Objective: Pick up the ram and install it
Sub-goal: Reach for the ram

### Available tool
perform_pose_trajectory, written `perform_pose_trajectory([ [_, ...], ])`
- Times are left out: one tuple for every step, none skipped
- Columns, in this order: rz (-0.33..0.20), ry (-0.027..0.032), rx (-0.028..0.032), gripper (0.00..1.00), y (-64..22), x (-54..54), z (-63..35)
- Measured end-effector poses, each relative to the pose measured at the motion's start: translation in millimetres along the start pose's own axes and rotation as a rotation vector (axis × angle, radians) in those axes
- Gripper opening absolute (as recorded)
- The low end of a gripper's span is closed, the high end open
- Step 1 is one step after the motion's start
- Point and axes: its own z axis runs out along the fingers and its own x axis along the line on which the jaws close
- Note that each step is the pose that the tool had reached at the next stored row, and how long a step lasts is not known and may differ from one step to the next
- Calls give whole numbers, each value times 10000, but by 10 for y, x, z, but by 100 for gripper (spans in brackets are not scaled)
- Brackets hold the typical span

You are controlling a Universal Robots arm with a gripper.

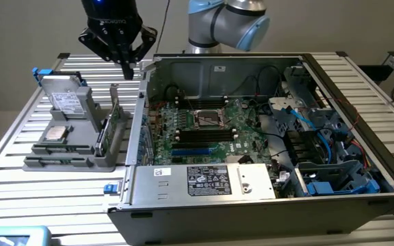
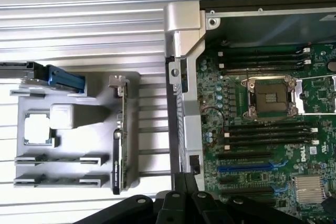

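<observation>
Finding: my end effector (image 1: 127, 75) hangs pressed together and empty at the upper left of the exterior view, above the case (image 1: 141, 128) side wall. The ram (image 1: 102, 136) stands on edge in the grey holder (image 1: 67, 165) on the counter (image 1: 33, 189), below and slightly left of me in frame. Its long axis runs at right angles to that wall.

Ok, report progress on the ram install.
Done: nothing; the ram stands in the gray holder and the motherboard slots are bare. In hand: nothing; the gripper hangs shut and empty above the gap between holder and case. Left: pickup and installing.
</observation>
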Motion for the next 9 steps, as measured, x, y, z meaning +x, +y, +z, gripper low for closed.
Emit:
perform_pose_trajectory([
  [-1,0,0,11,-11,44,4],
  [-2,2,-1,11,-25,88,11],
  [-1,12,0,11,-42,130,19],
  [1,26,1,11,-59,168,30],
  [1,37,1,11,-78,205,45],
  [2,49,1,11,-97,245,63],
  [2,59,3,11,-115,281,79],
  [2,68,3,11,-133,316,96],
  [3,77,4,11,-152,353,113],
])
